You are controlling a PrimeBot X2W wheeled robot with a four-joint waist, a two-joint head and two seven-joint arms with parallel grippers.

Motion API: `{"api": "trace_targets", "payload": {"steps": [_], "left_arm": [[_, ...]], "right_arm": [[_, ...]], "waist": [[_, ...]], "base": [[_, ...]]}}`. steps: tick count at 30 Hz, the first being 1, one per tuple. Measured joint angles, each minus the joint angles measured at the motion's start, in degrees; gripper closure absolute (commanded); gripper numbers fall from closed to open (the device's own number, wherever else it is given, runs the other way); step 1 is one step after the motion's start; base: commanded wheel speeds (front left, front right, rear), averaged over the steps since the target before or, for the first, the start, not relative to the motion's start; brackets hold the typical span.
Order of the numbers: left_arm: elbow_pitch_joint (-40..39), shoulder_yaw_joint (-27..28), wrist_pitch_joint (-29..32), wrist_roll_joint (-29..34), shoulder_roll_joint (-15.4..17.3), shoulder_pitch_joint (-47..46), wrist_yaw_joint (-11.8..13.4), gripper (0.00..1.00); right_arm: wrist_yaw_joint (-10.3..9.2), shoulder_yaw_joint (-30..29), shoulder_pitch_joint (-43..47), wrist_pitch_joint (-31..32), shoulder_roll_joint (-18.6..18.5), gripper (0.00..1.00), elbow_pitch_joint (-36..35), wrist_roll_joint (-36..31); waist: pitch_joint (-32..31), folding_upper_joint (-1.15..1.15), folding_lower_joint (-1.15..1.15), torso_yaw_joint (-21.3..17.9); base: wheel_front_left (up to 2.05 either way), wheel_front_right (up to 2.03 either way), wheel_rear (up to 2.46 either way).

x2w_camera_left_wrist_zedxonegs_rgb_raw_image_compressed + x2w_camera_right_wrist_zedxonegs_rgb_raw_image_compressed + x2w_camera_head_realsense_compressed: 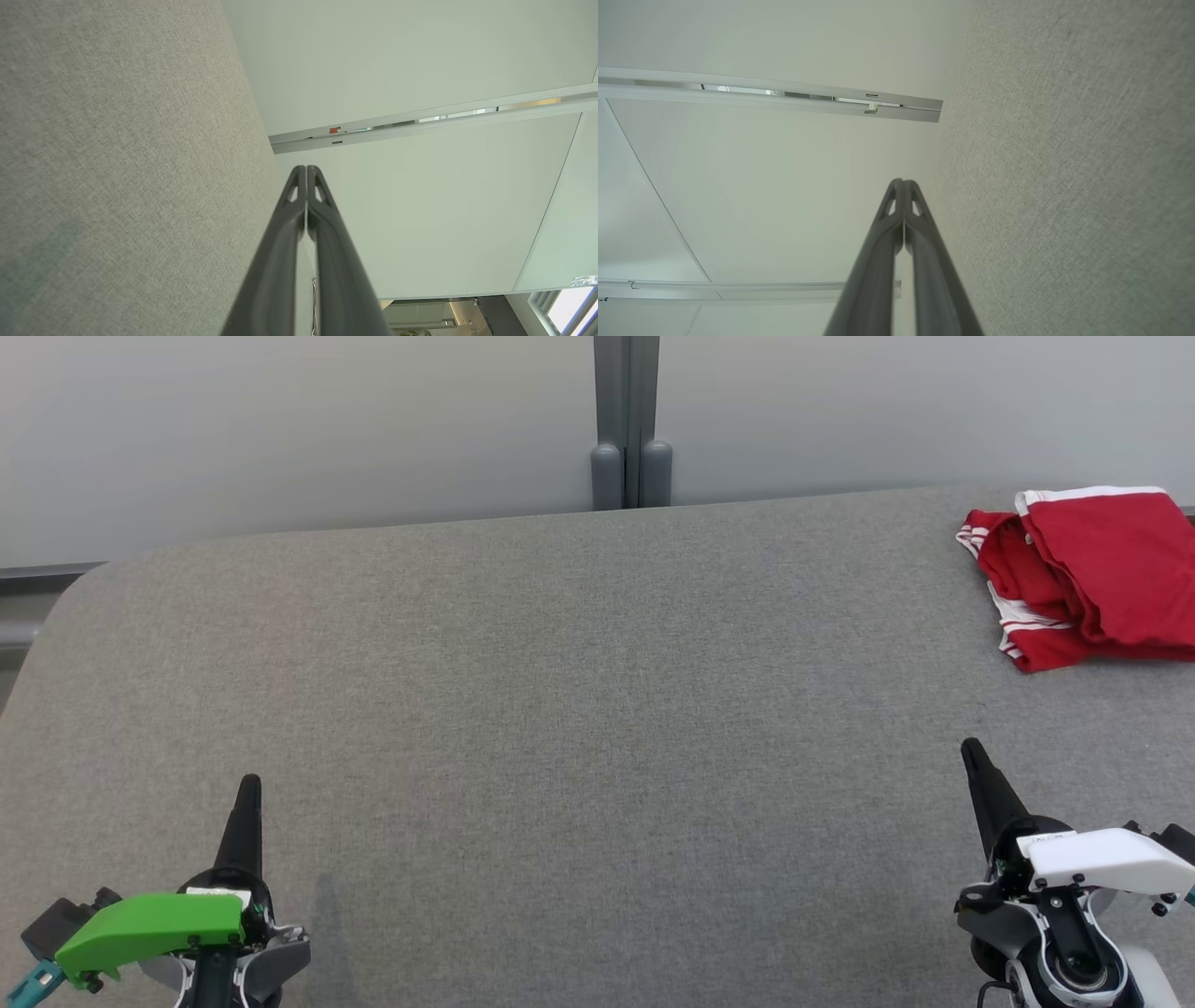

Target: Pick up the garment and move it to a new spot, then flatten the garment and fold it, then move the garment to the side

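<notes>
At the table's (pixel 560 691) far right edge lies the garment (pixel 1092 579), roughly folded, seemingly set aside as finished, so left gripper (pixel 248 793) and right gripper (pixel 973 751) rest apart from it, fingers together, empty.

L claw (pixel 249 786) closed, lower left, R claw (pixel 972 749) closed, lower right, both aimed fwd

Red garment (pixel 1092 574) on grey table (pixel 560 709)
</notes>
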Motion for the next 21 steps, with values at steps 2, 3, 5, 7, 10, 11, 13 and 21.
{"api": "trace_targets", "payload": {"steps": [2, 3, 5, 7, 10, 11, 13, 21], "left_arm": [[-0.01, 0.07, 0.23, -0.74, 0.0, -0.01, -0.13, 1.0], [-0.01, 0.09, 0.33, -1.21, -0.01, -0.02, -0.14, 1.0], [-0.01, 0.16, 0.54, -2.23, -0.01, -0.03, -0.21, 1.0], [-0.01, 0.23, 0.7, -2.87, -0.02, -0.05, -0.24, 1.0], [-0.01, 0.33, 1.07, -4.04, -0.03, -0.09, -0.44, 1.0], [-0.01, 0.37, 1.18, -4.44, -0.03, -0.1, -0.48, 1.0], [-0.02, 0.44, 1.27, -5.38, -0.04, -0.14, -0.63, 1.0], [-0.04, 0.7, 2.19, -8.21, -0.09, -0.36, -0.91, 1.0]], "right_arm": [[0.0, -0.07, -0.05, 0.21, 0.01, 1.0, 0.04, 0.81], [0.0, -0.1, -0.12, 0.25, 0.02, 1.0, 0.07, 1.24], [0.0, -0.16, -0.19, 0.48, 0.04, 1.0, 0.09, 2.03], [0.0, -0.22, -0.2, 0.68, 0.05, 1.0, 0.13, 2.87], [0.0, -0.3, -0.27, 0.92, 0.09, 1.0, 0.2, 4.05], [0.0, -0.34, -0.3, 0.99, 0.09, 1.0, 0.21, 4.46], [0.0, -0.41, -0.34, 1.23, 0.1, 1.0, 0.25, 5.2], [0.0, -0.64, -0.64, 1.92, 0.19, 1.0, 0.41, 8.25]], "waist": [[-0.04, 0.0, 0.0, 0.01], [-0.07, 0.0, 0.0, 0.02], [-0.12, 0.0, 0.0, 0.03], [-0.16, 0.0, 0.0, 0.05], [-0.23, 0.0, 0.0, 0.06], [-0.26, 0.0, 0.0, 0.07], [-0.3, 0.0, 0.0, 0.09], [-0.49, 0.0, 0.0, 0.14]], "base": [[0.0, 0.0, 0.0], [0.0, 0.0, 0.0], [0.0, 0.0, 0.0], [0.0, 0.0, 0.0], [0.0, 0.0, 0.0], [0.0, 0.0, 0.0], [0.0, 0.0, 0.0], [0.0, 0.0, 0.0]]}}
